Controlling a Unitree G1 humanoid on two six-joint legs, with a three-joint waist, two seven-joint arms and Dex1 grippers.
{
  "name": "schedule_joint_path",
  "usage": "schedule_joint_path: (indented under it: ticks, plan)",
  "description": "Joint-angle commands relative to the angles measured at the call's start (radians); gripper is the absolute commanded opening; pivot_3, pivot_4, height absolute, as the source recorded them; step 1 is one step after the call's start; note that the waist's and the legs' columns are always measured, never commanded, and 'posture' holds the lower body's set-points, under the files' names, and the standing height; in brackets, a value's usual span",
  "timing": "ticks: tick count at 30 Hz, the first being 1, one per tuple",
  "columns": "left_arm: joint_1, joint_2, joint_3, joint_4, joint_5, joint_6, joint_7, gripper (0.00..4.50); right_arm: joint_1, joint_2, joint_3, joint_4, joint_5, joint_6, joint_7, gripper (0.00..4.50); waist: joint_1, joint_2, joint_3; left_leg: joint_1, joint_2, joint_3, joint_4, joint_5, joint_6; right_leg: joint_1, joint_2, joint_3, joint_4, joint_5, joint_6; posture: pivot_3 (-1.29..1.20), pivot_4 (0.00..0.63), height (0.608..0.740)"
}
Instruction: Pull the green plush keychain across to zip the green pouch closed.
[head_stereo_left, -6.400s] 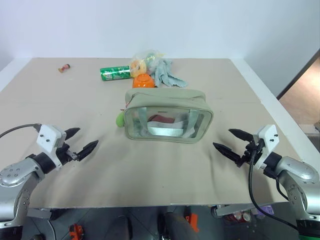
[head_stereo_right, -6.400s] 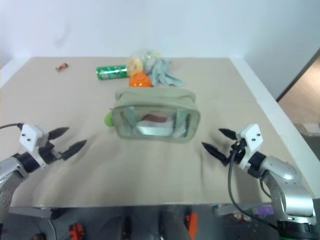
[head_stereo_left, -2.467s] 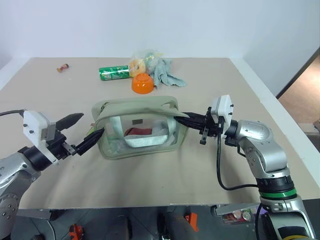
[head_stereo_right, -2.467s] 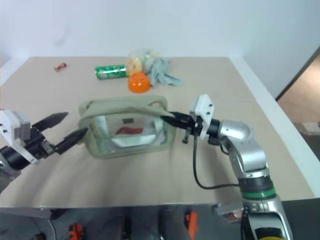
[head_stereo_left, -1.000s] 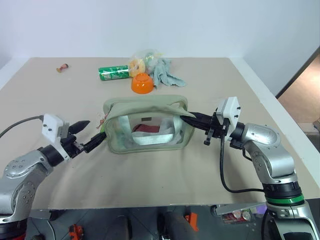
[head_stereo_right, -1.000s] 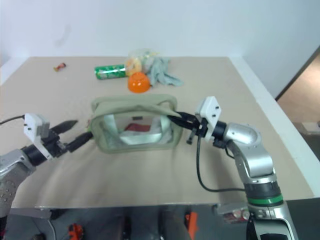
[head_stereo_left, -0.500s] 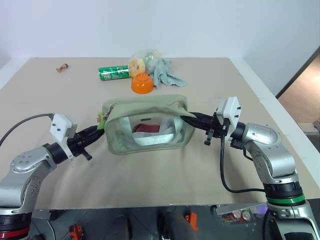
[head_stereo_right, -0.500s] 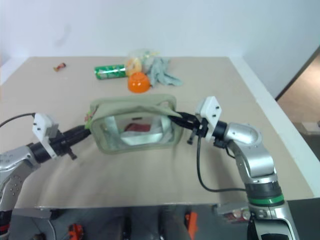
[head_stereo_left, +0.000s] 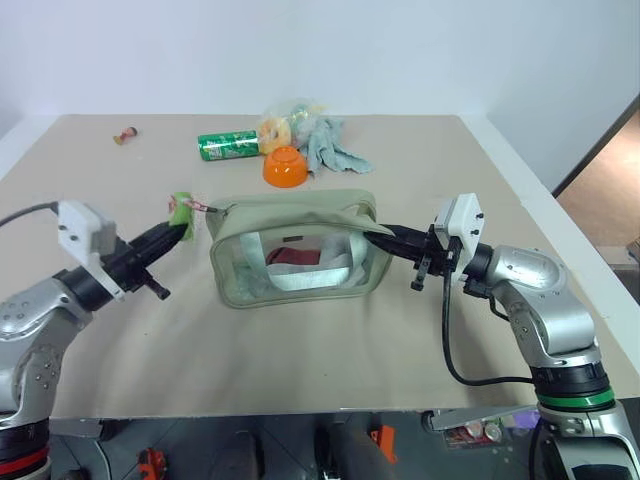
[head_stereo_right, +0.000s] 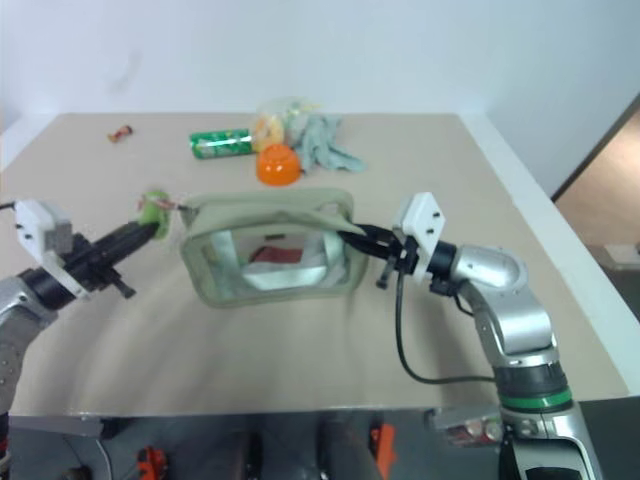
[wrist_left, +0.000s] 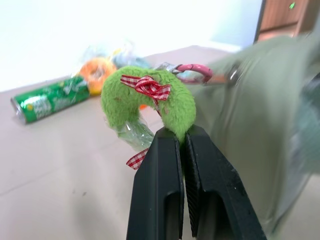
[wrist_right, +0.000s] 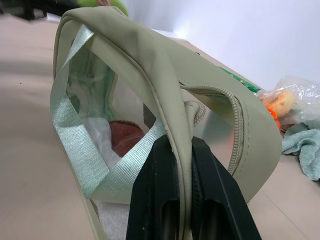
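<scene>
The green pouch (head_stereo_left: 295, 250) stands upright in the middle of the table, with something red inside behind its clear panel. My right gripper (head_stereo_left: 385, 232) is shut on the pouch's right end, pinching the fabric rim (wrist_right: 165, 100). Off the pouch's left end, the green plush keychain (head_stereo_left: 181, 208) is lifted above the table. My left gripper (wrist_left: 181, 134) is shut on its lower edge. The charm has a red checked bow, and a pink clip (wrist_left: 192, 75) links it to the pouch's top left corner.
Behind the pouch lie an orange bowl (head_stereo_left: 285, 166), a green drink can (head_stereo_left: 229, 146), a pale grey-green cloth (head_stereo_left: 333, 145) and a clear bag with something yellow (head_stereo_left: 280, 125). A small red item (head_stereo_left: 127, 133) sits far left. The table's edge runs along the right.
My left gripper was already shut on the plush keychain beside the pouch's left end a second ago. It has risen up and leftward with it. The right gripper and pouch stayed put.
</scene>
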Motion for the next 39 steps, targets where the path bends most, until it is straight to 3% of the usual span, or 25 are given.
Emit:
schedule_joint_path:
  ticks: [1,12,27,39]
  plan:
    - [-0.025,0.039,0.043,-0.081,-0.057,0.042,0.027,0.02,-0.014,-0.017,-0.033,-0.043,0.013,-0.010,0.003,0.00,0.000,0.000,0.000,0.000,0.000,0.000,0.000,0.000,0.000,0.000,0.000,0.000,0.000,0.000,0.000,0.00,0.150,0.740]
    - [-0.204,0.065,-0.034,-0.086,-0.037,0.055,0.085,0.02,-0.033,-0.015,-0.025,-0.026,0.010,-0.019,0.018,0.00,0.001,0.000,0.000,0.000,-0.002,0.000,0.000,0.000,0.000,0.000,0.001,0.000,0.000,0.000,0.000,0.00,0.150,0.740]
    - [-0.326,0.057,-0.213,-0.075,0.005,0.041,-0.012,0.02,-0.024,-0.023,-0.036,-0.034,0.010,-0.024,0.019,0.00,0.001,0.000,0.000,0.000,-0.002,0.000,0.001,0.000,0.000,0.000,0.001,0.000,0.000,0.000,0.000,0.00,0.150,0.740]
    - [-0.408,0.092,-0.352,-0.047,0.214,-0.060,-0.107,0.02,-0.016,-0.025,-0.036,-0.031,0.011,-0.034,0.018,0.00,0.001,0.000,0.000,0.000,-0.003,0.000,0.001,0.000,0.000,0.000,0.002,0.000,0.000,0.000,0.000,0.00,0.150,0.740]
